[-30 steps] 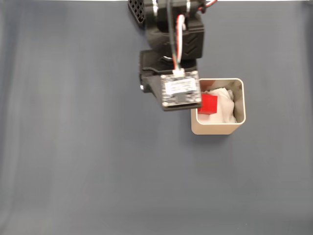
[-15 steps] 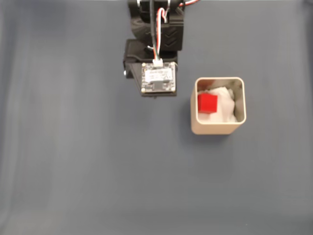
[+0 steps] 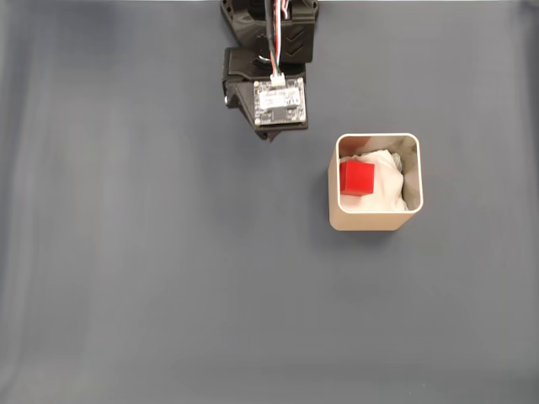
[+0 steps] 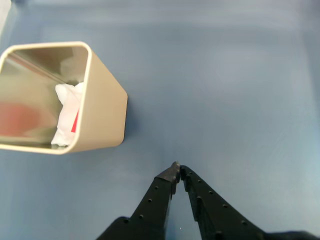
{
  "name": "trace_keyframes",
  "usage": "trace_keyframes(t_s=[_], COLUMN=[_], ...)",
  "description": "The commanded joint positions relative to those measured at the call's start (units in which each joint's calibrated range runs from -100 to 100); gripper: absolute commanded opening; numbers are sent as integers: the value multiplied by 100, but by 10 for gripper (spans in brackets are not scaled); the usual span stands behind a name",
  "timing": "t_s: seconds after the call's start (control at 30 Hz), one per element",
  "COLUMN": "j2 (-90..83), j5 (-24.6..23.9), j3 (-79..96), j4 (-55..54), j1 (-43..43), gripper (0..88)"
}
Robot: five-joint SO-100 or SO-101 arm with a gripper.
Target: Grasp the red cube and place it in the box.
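Wrist view shows the claw [image 4: 177, 167] clenched shut with nothing in it, pointing at the bare table [image 4: 225, 90]. Nearby, the red cube [image 3: 357, 178] sits inside the box [image 3: 375, 220] on white padding [image 3: 387, 181].

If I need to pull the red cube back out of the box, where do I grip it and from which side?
Come straight down from above: the box walls block any side approach. The red cube sits on white padding against the left wall in the fixed view, so I would pinch its near and far faces. The gripper is shut; open it first.
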Motion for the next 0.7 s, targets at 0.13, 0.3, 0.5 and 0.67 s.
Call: trace_keyframes(t_s=[0.13,0.3,0.5,0.67], j2=[-1274,-1767,-2243,-2632], j5=[44,29,24,5], j3=[1009,1520,2076,2586], j4=[12,45,193,340], j1=[-98,-77,-42,15], gripper=[2,2,2,2])
